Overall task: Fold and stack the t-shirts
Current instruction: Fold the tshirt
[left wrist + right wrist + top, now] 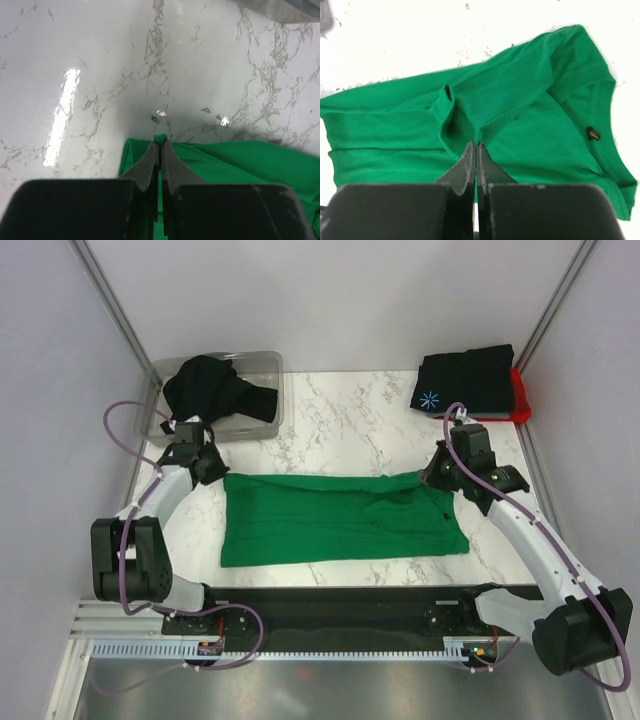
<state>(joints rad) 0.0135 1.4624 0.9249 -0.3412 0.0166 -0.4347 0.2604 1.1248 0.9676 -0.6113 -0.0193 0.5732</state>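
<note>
A bright green t-shirt (340, 518) lies spread flat across the middle of the marble table, folded lengthwise. My left gripper (213, 469) is at its far left corner. In the left wrist view that gripper (160, 143) is shut on a small nub of the green t-shirt (240, 167). My right gripper (437, 476) is at the far right edge. In the right wrist view it (476, 144) is shut on a pinched fold of the green t-shirt (520, 100). A folded black t-shirt with a starburst print (465, 380) rests on a red t-shirt (520, 400) at the back right.
A clear plastic bin (265, 365) at the back left holds a crumpled black t-shirt (212, 390). Grey walls close in the table on the left, right and back. The arm bases stand on a black rail (330, 612) along the near edge.
</note>
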